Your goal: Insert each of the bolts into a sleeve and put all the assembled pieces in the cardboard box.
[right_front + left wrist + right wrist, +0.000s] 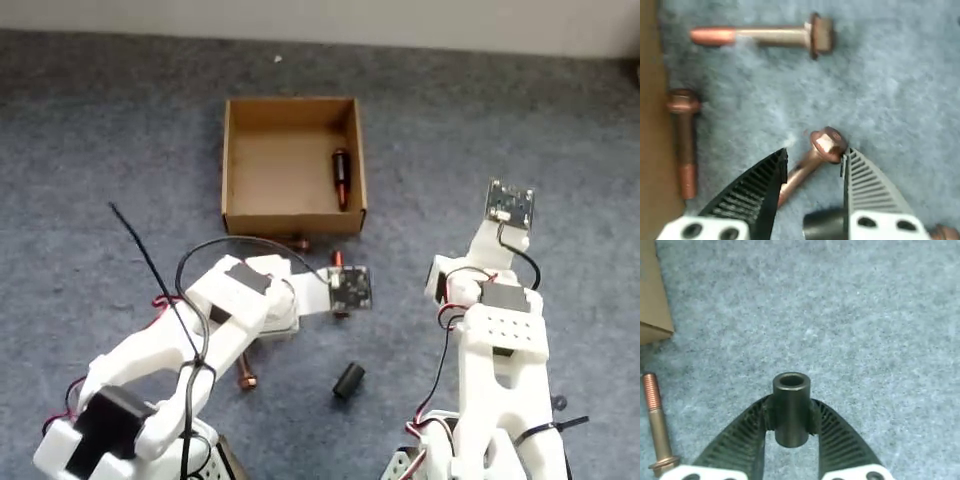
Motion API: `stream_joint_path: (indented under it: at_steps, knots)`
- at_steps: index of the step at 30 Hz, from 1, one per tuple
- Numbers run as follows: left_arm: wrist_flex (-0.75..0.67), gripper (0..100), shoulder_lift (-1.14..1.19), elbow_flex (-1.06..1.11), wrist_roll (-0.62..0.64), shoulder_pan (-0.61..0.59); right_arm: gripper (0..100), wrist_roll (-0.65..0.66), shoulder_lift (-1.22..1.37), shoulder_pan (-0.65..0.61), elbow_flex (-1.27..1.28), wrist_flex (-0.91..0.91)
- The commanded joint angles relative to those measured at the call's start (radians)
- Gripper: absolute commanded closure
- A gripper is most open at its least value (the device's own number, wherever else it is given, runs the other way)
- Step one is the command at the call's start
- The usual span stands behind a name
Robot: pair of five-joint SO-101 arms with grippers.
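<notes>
Grey carpet (120, 130) underlies everything. Your left gripper (815, 152) gapes around 1 bolt (827, 144) just below the box (290, 218), mid-frame; centre on its shank before closing. Right gripper (790, 405) clamps 1 sleeve (791, 387).

The high camera is fixed above the table and looks steeply down over the carpet (520, 120). The cardboard box (292, 222) sits upper centre of its frame, with both arms along the lower edge. Each wrist camera looks along its own jaws, close to the carpet: the left gripper (815, 152) over bolts (757, 36), the right gripper (790, 401) clamped on a sleeve (790, 412). All three views share the box edge.
</notes>
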Motion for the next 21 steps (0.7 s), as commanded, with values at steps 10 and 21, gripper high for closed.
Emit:
stream_joint_path:
  at_steps: [10,21]
  knots:
    - [0.103,81,0.012,-0.157,0.005,-0.007,99.3,-0.012,-0.033,0.008,-0.012,-0.018]
    - [0.106,81,0.028,-0.189,0.005,-0.012,99.3,-0.012,-0.033,0.005,-0.012,-0.018]
